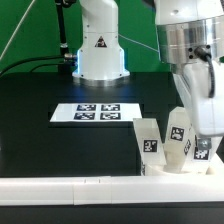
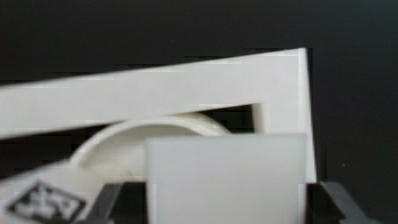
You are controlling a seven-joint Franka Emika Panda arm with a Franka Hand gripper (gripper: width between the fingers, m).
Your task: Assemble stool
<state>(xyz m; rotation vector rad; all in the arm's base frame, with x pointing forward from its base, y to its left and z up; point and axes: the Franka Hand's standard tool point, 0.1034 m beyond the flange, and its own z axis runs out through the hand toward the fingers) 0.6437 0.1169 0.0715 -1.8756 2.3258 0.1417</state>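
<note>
Tool (image 1: 203,143) clamped on a leg block (image 2: 228,180), seemingly upright, at the exterior view's right near the front border rail (image 1: 70,186). Seat disc (image 1: 185,160) sits below it with two leg blocks standing up, one (image 1: 149,138) just left. Marker board (image 1: 98,112) flat on black tabletop (image 1: 40,145), well apart.

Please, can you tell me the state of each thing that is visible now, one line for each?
gripper: shut on a leg block, low over the seat
leg block: held upright between the fingers
seat: resting on the table, legs standing in it
marker board: lying flat, untouched
</note>
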